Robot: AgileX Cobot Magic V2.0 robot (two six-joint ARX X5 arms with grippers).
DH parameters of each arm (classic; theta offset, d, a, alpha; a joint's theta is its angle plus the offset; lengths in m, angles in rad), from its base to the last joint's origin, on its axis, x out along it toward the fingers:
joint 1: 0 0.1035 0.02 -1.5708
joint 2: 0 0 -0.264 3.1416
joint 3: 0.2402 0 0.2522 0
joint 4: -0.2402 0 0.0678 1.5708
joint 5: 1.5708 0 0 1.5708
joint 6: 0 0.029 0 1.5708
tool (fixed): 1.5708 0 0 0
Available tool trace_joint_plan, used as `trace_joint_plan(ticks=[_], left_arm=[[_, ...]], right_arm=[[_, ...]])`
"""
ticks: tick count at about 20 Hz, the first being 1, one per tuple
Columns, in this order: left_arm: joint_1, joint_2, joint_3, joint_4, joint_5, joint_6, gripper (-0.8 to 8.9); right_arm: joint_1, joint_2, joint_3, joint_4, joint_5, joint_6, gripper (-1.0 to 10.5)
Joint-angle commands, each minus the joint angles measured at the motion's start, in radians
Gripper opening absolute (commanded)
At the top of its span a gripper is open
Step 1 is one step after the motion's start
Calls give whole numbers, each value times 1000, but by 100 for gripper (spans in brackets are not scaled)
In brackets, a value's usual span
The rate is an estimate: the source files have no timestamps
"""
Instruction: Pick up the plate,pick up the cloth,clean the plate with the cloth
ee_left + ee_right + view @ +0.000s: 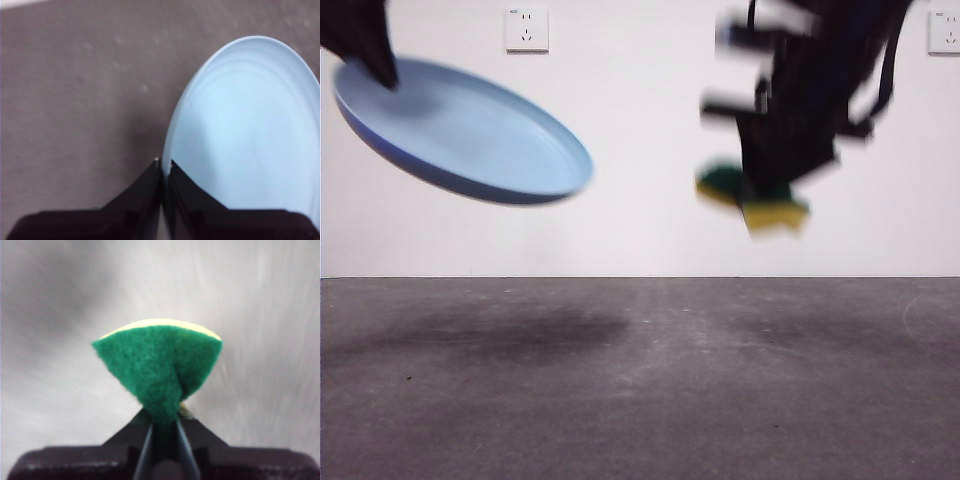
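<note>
Above table (640, 400), left pincer (164, 165) grips plate (470, 135) rim, right pincer (164, 425) pinches sponge (760, 200); wiping comes next: bring sponge onto plate.

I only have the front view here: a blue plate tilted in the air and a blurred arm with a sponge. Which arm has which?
Observer: The left gripper is shut on the plate, pinching its rim.
Operator: And the sponge?
Observer: The right gripper is shut on the cloth; its green scouring face is folded toward that camera.
Operator: Are they touching yet?
Observer: No. In the front view the cloth hangs apart from the plate.
</note>
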Motion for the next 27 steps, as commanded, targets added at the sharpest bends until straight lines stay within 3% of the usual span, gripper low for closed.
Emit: trace_joint_plan(ticks=[1,3,5,10,17,21,23,26,27], left_arm=[[-35,71,-3,32,63,-40,-8],[-81,122,-3,61,108,-71,-8],[-142,151,-3,101,124,-91,-8],[-292,155,-3,197,121,-117,-8],[-352,156,-3,230,69,-118,-8],[-330,156,-3,271,62,-118,-8],[-314,156,-3,267,65,-118,-8],[-310,156,-3,240,84,-114,-8],[-311,156,-3,228,115,-112,-8]], right_arm=[[31,-110,-1,24,-47,48,-16],[63,-188,-1,48,-100,64,-16],[101,-203,-1,62,-96,63,-16],[134,-99,-1,83,-96,64,-16],[216,-6,-1,135,-104,71,-16],[277,-2,-1,-29,-90,22,-16],[280,-2,-1,-152,31,17,-16],[263,-5,-1,-194,378,11,-15],[249,-9,-1,-153,445,10,-14]])
